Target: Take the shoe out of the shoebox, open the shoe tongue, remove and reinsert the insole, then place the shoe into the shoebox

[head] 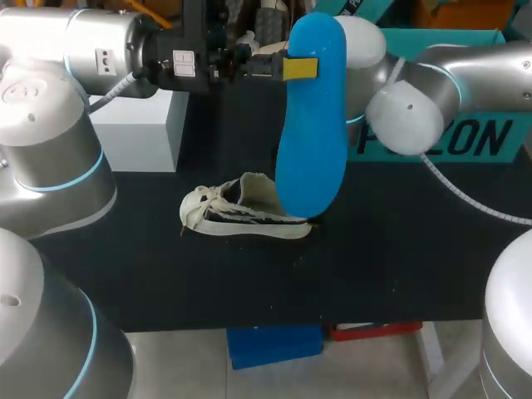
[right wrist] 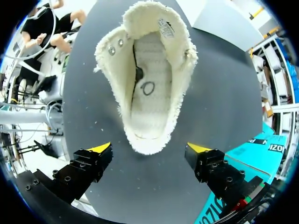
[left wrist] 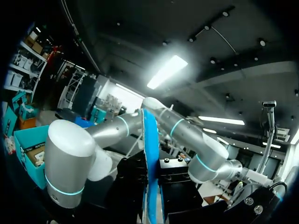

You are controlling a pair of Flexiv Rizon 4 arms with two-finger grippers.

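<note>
A blue insole (head: 312,133) hangs upright above the table, and my left gripper (head: 298,68) is shut on it near its upper end. In the left wrist view the insole (left wrist: 150,154) shows edge-on between the dark fingers of the left gripper (left wrist: 150,191). The cream shoe (head: 241,214) lies on the black table with its tongue pulled open. My right gripper (right wrist: 148,150) is open over the shoe (right wrist: 145,79), one yellow tip on either side of the heel, touching nothing. In the head view the insole hides the right gripper; only the right arm (head: 407,116) shows.
A white shoebox (head: 137,129) stands at the back left of the table (head: 399,266). A teal box (head: 465,137) stands at the back right. Black tabletop lies bare in front of the shoe and to its right.
</note>
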